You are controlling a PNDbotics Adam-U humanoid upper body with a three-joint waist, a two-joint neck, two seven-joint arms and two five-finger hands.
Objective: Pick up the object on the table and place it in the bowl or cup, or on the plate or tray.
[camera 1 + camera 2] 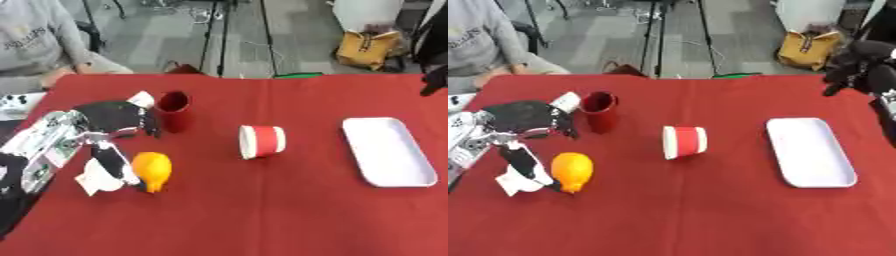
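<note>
Basically the grasp step: the red table (pixel 262 215) carries everything, and nothing has gone into a container yet. Largest item on it is the white tray (pixel 811 152), right side, lying flat and bare. Next the left hand (pixel 109 120), in from the left edge at mid depth, black with silver and white parts, palm roughly down; upper fingers hang just beside the dark red cup (pixel 172 111), which stands upright at far left. A lower finger or thumb (pixel 522 162) angles down and looks to touch the left side of the orange object (pixel 152 171) (pear or lemon shape, can't say which). Fingers read as spread wide, not closed round the fruit, though the blur makes contact hard to confirm. A red and white paper cup (pixel 261 141) lies tipped on its side mid table, mouth facing left, well apart from the fruit. The orange object sits on the cloth, near left.

Next move, by my judgement: curl the fingers round the fruit, lift, then carry it either a short way back to the dark red cup or across right to the tray. Round shape may roll if nudged.

Right hand (pixel 859 62) hangs at the far right corner, above the table edge, dark; finger state not readable.
</note>
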